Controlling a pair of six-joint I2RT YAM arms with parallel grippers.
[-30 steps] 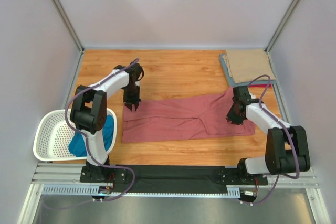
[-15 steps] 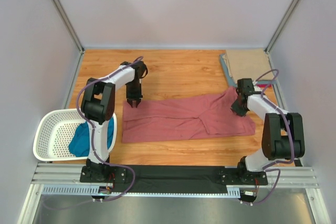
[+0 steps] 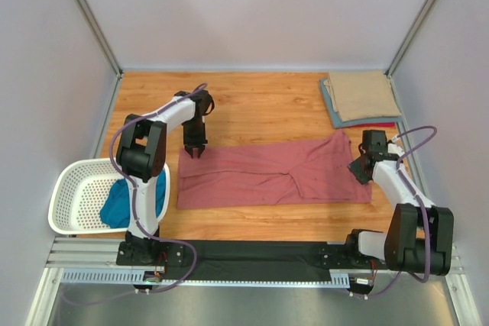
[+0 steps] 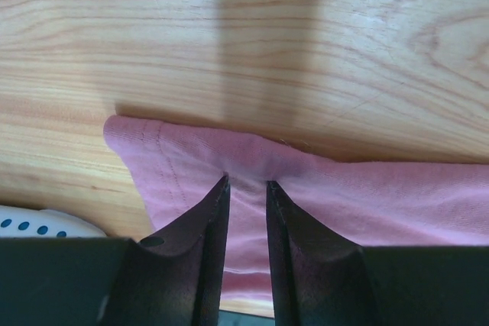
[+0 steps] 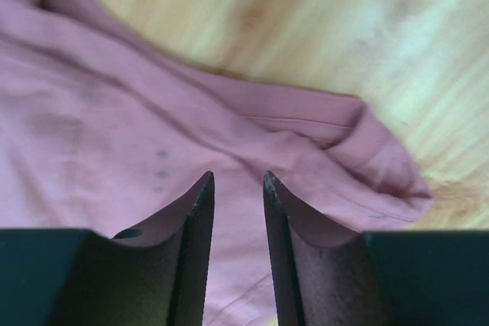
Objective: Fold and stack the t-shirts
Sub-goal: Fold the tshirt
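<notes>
The rose-red t-shirt point(image 3: 260, 175) lies about as long across the table point(image 3: 260, 104) as before, though the right gripper point(image 3: 361, 170) swung outward. Its jaws are parted over the shirt's right end, and the left gripper point(image 3: 192, 152) has its jaws pressed on the far-left corner. Spreading looks nearly done, and folding should come next.

Rose-red t-shirt point(image 3: 271, 173) flat on table point(image 3: 260, 101) (left jaws at far-left corner, right jaws at right edge)
</notes>
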